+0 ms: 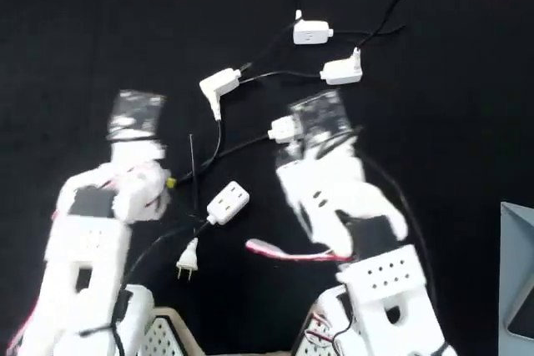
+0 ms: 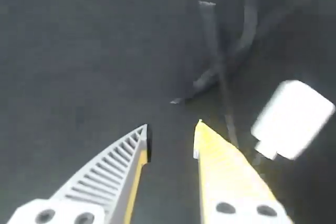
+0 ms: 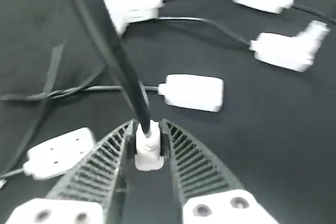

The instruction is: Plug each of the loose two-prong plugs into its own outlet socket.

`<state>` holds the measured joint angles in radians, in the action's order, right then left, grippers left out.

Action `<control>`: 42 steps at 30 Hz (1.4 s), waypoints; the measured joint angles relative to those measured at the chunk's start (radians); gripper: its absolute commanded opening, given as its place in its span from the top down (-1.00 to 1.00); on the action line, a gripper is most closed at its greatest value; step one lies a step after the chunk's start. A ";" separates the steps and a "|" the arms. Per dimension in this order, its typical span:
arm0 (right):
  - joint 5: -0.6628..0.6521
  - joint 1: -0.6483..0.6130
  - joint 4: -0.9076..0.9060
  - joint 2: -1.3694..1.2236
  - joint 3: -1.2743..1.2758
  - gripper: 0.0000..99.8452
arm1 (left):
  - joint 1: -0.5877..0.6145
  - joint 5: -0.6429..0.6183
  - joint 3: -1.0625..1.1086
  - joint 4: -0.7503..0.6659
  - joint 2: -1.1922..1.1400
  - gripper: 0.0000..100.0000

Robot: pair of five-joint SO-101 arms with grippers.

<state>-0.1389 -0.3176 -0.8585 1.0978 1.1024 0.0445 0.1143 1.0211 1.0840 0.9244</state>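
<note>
My right gripper (image 3: 147,129) is shut on a small white plug (image 3: 147,153) whose black cable runs away from it; in the high view this gripper (image 1: 294,152) sits mid-table. Just ahead of it lies a white outlet socket (image 3: 191,92) (image 1: 284,129). A white multi-outlet socket (image 3: 58,153) (image 1: 228,203) (image 2: 291,119) lies between the arms. My left gripper (image 2: 170,135) (image 1: 169,183) is open over bare cloth, a little to the side of that socket. A loose two-prong plug (image 1: 187,260) lies near the front edge.
Further back lie an angled white plug (image 1: 219,83), a white socket (image 1: 313,33) and another white plug (image 1: 342,71), all on black cables crossing the black cloth. A grey box (image 1: 517,273) stands at the right edge.
</note>
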 measured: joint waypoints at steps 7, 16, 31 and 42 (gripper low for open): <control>-0.002 -0.180 0.026 -0.176 -0.008 0.98 | 0.190 -0.005 0.221 -0.052 0.330 0.68; 0.000 -0.293 0.175 -0.382 -0.015 0.98 | 0.316 -0.005 0.347 -0.084 0.545 0.68; 0.000 -0.334 0.338 -0.534 0.008 0.98 | 0.318 -0.005 0.362 -0.084 0.575 0.68; 0.000 -0.296 0.433 -0.546 0.071 0.98 | 0.318 -0.005 0.362 -0.084 0.575 0.68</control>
<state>-0.1389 -0.6137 -0.4258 0.5516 1.1730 0.3621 0.1097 1.3832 0.9996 1.4998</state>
